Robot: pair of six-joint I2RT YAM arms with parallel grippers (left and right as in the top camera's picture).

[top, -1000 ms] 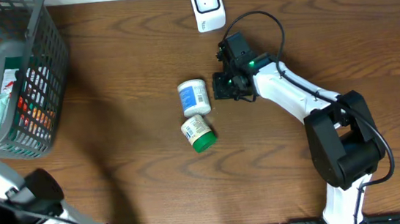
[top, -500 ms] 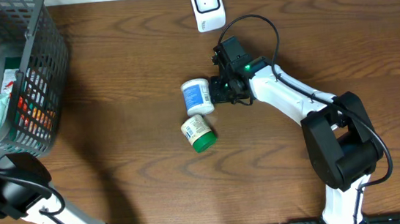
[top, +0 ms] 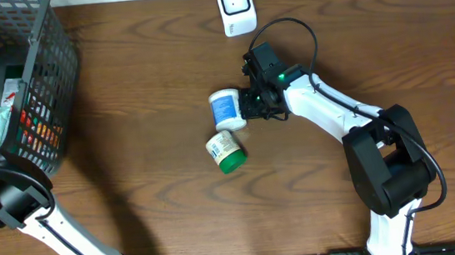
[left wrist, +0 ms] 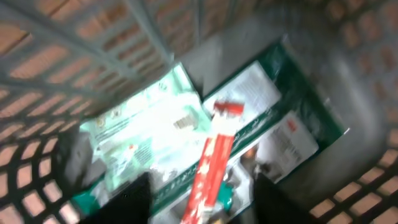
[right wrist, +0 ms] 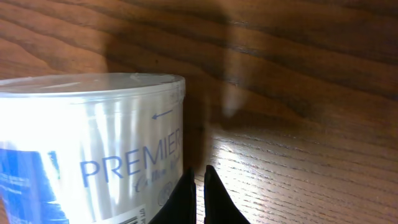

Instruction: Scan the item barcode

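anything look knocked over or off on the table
Both containers look tipped on their sides: the white tub mid-table and the green-lidded jar beside it. The shut right gripper sits beside the tub, not gripping it.

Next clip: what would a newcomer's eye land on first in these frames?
The white tub with a blue label mid-table draws the eye first. The right gripper, shut, sits right at its side, and a green-capped jar lies just below it in the overhead view. Next come the dark mesh basket holding packets at the top left, and the white scanner at the far edge.
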